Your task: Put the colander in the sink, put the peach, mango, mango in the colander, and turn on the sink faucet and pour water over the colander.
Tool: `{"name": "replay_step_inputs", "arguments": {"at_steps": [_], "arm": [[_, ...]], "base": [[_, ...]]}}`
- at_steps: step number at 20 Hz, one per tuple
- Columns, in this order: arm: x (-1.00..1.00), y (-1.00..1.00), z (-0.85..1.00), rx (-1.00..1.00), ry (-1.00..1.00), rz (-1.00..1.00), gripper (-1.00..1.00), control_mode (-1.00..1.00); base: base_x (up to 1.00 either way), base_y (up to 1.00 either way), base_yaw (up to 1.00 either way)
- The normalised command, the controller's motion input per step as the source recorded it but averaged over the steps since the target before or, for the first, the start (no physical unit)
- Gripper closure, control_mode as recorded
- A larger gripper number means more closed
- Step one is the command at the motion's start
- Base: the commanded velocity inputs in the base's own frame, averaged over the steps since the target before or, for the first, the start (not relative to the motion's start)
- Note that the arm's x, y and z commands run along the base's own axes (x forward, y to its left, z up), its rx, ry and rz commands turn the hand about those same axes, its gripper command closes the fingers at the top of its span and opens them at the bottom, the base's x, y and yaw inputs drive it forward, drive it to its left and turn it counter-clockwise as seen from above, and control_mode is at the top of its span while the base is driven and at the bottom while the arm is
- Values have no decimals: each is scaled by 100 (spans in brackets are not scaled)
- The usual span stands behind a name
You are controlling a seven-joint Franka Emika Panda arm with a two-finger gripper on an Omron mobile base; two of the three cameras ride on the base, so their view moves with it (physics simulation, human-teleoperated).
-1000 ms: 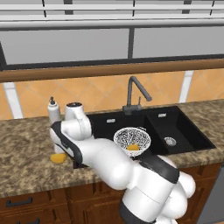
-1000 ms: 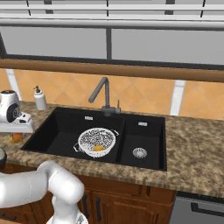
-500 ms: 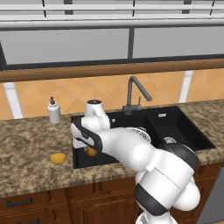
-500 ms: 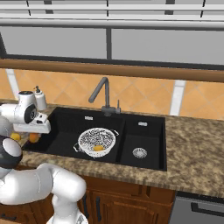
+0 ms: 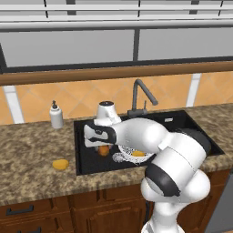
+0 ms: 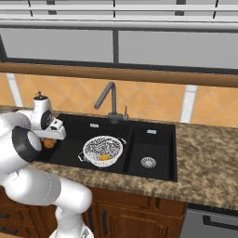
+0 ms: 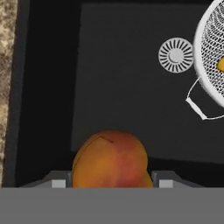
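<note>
Claw [image 7: 111,186] shut on the peach [image 7: 110,159], held between the two tips over the left basin of the sink [image 7: 48,87]; same fruit shows orange under the hand in the left base view [image 5: 104,150] and right base view [image 6: 49,143]. Peach hangs above the black basin floor, not yet over the colander [image 7: 212,57].

Colander sits in the left basin just beside the round silver drain [image 7: 176,54], wire handle sticking out toward the claw. One mango [image 6: 105,157] already lies inside it, yellow-orange at the bottom of the mesh. Second mango [image 5: 60,164] lies on the bench [image 5: 32,154] left of the sink, well apart from the basin.

Step in hand, as I judge it: carrying the peach to the colander. Next move calls for shifting the hand sideways until the fruit is above the mesh bowl, lowering, then opening the claw; release too early and it drops on the basin floor beside the rim. After that the bench mango is left, then the tap.

Sink faucet [image 6: 109,100] stands behind the basins, spout bent over the left one, no stream visible. Soap dispenser [image 5: 56,116] on the bench at the back left. Speckled brown stone bench, orange tiled backsplash [image 6: 153,104], wooden ledge and windows above, dark wood cabinets below.
</note>
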Motion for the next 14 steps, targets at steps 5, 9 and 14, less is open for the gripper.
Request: {"name": "replay_step_inputs", "arguments": {"at_steps": [5, 9, 14], "arm": [[29, -43, -17, -8, 0, -19, 100, -100], [21, -60, -15, -5, 0, -21, 100, -100], [22, -64, -14, -3, 0, -20, 100, -100]], "base": [[0, 0, 0], [0, 0, 0], [0, 0, 0]]}}
